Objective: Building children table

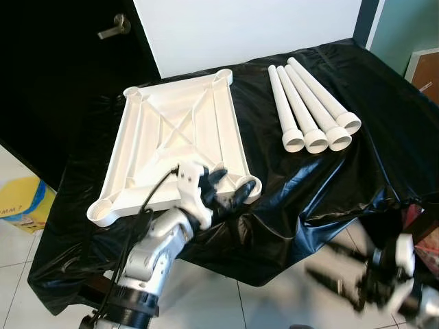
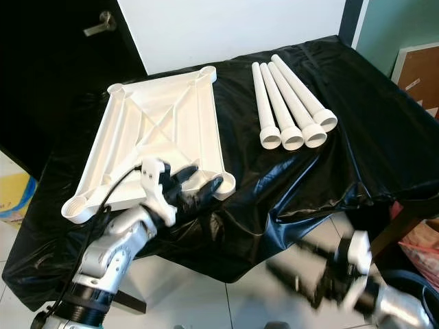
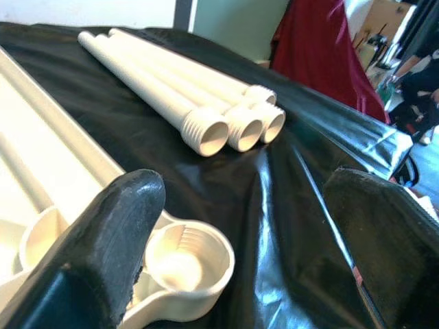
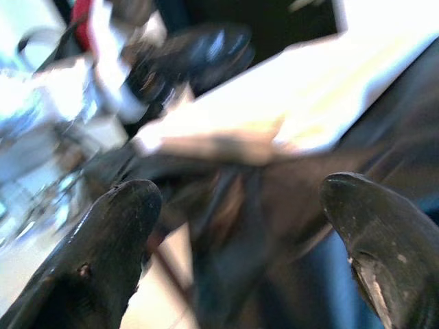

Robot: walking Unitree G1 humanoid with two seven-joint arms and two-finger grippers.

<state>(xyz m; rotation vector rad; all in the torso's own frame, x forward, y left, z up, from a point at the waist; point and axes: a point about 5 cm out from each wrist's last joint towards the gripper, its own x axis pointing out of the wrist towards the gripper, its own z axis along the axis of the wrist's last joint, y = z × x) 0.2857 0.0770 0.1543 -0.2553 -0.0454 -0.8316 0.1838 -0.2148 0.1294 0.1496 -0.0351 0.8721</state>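
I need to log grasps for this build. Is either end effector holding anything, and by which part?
Nothing is held. The left end effector is open at the tabletop's near corner socket; the right end effector is open, low beside the table, away from the legs.

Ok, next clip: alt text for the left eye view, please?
A white tabletop lies underside up on a black-covered table, with the left tool open at its near corner socket. Four white legs lie side by side to its right; the right tool, blurred, hangs open below the table edge.
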